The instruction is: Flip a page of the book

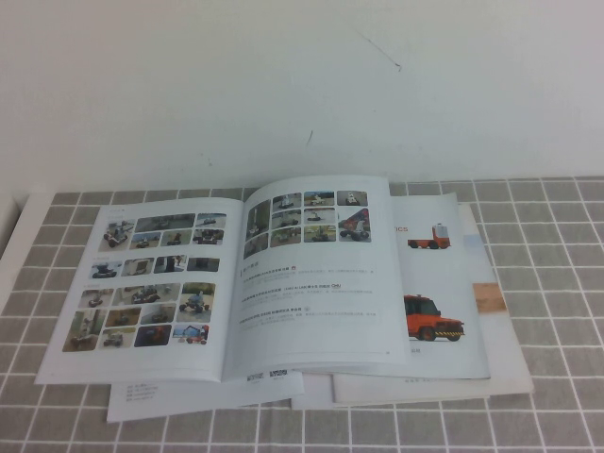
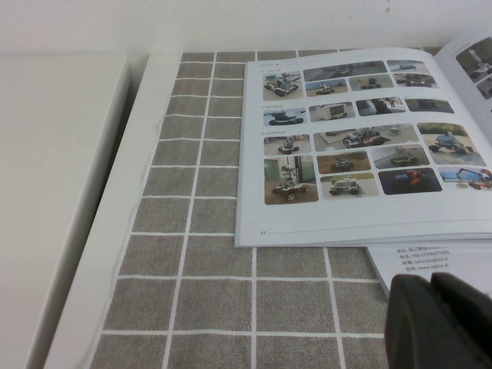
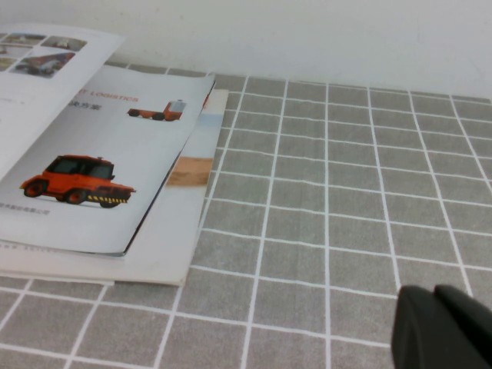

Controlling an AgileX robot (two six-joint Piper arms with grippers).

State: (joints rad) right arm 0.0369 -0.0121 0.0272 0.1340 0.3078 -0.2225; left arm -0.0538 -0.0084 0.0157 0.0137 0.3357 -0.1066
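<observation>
The book (image 1: 160, 283) lies open on the grey checked cloth. Its left leaf is filled with photo grids and also shows in the left wrist view (image 2: 354, 138). The page (image 1: 316, 283), the right leaf, has a small photo grid above lines of text and curves up off the papers beneath. Its corner shows in the right wrist view (image 3: 38, 69). My left gripper (image 2: 430, 286) is shut and empty, hovering near the book's front left corner. My right gripper (image 3: 434, 296) is shut and empty over bare cloth, right of the papers. Neither gripper shows in the high view.
A brochure with orange-red trucks (image 1: 439, 293) lies under the book on the right, over further white sheets (image 1: 510, 368). A white sheet with printed lines (image 1: 208, 392) sticks out at the front. The cloth's left edge (image 2: 146, 177) borders a white ledge. A white wall stands behind.
</observation>
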